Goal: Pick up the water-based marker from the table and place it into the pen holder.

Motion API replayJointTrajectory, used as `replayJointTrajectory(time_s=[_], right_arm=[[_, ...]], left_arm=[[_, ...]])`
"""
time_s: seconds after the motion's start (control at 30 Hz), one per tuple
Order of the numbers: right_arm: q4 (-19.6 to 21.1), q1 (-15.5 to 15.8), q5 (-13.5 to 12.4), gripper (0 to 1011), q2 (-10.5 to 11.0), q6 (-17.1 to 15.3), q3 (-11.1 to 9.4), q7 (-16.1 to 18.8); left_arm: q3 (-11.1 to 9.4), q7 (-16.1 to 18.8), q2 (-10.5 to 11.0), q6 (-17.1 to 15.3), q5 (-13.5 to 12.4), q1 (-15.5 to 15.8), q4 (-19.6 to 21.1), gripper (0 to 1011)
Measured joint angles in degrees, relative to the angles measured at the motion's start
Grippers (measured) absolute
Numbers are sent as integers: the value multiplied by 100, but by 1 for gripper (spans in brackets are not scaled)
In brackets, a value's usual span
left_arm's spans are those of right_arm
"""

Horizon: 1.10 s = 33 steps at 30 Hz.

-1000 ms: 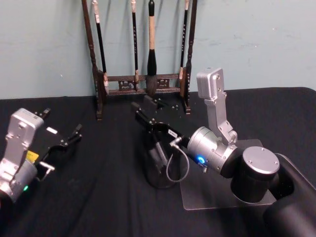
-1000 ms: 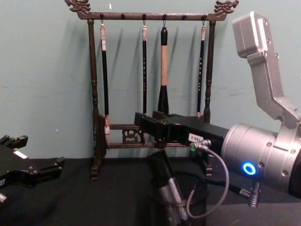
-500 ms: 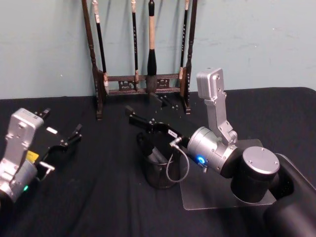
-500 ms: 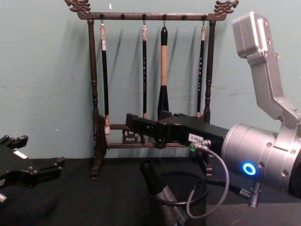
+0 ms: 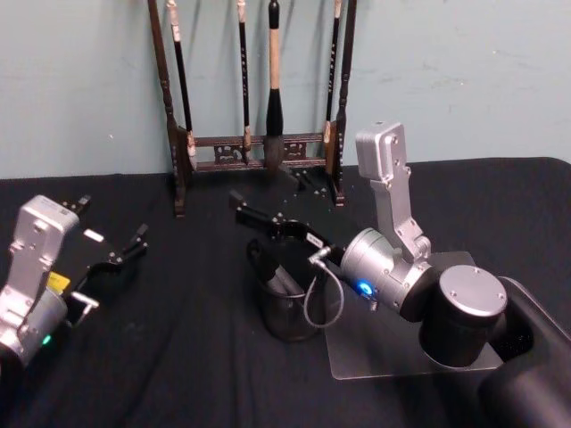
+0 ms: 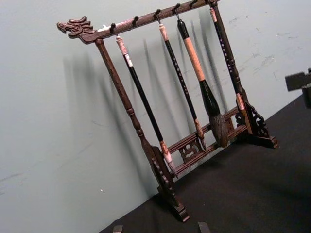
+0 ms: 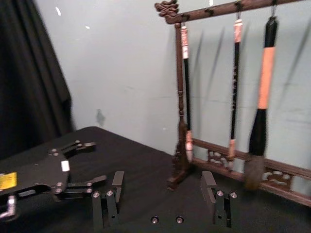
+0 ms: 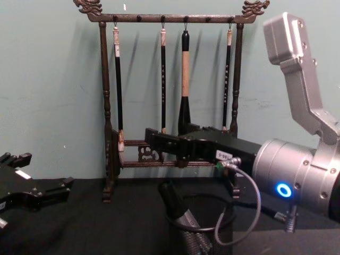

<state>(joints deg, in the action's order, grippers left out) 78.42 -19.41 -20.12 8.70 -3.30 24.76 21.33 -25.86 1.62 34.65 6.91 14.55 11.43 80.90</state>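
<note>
- We see matt black cloth over the table.
- The pen holder looks like black wire mesh.
- The brush rack at twelve o'clock seems dark polished wood.
- The right arm is brushed silvery metal.

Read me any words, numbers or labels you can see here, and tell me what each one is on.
No text can be read.
White label on the right gripper: characters too small.
White tag on the left gripper: blurred.
Yellow sticker on the left arm: blurred.
</note>
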Motion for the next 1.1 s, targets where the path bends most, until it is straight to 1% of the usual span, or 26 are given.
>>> replayJointTrajectory(time_s=[0.07, 0.23, 0.27, 0.37, 0.53, 0.63, 0.67, 0.77, 0.83, 0.87, 0.97, 1.1], right_arm=[[61, 20, 106, 1002, 36, 51, 9, -144], [181, 94, 510, 1003, 111, 177, -32, -581], [214, 127, 636, 1003, 134, 201, -69, -709], [254, 189, 805, 1002, 175, 213, -181, -926], [262, 281, 960, 1003, 231, 189, -391, -1169], [197, 359, 1054, 1002, 280, 152, -578, -1336], [197, 359, 1054, 1002, 280, 152, -578, -1336], [106, 444, 1124, 1002, 332, 77, -739, -1450], [83, 462, 1137, 1003, 341, 60, -765, -1464], [17, 519, 1172, 1002, 361, 11, -832, -1495], [-60, 590, 1205, 1003, 379, -40, -909, -1506], [-107, 649, 1216, 1002, 383, -56, -986, -1488]], left_arm=[[0, 0, 0, 0, 0, 0, 0, 1001], [0, 0, 0, 0, 0, 0, 0, 1001], [0, 0, 0, 0, 0, 0, 0, 1001], [0, 0, 0, 0, 0, 0, 0, 1001], [0, 0, 0, 0, 0, 0, 0, 1001], [0, 0, 0, 0, 0, 0, 0, 1001], [0, 0, 0, 0, 0, 0, 0, 1001], [0, 0, 0, 0, 0, 0, 0, 1001], [0, 0, 0, 0, 0, 0, 0, 1001], [0, 0, 0, 0, 0, 0, 0, 1001], [0, 0, 0, 0, 0, 0, 0, 1001], [0, 0, 0, 0, 0, 0, 0, 1001]])
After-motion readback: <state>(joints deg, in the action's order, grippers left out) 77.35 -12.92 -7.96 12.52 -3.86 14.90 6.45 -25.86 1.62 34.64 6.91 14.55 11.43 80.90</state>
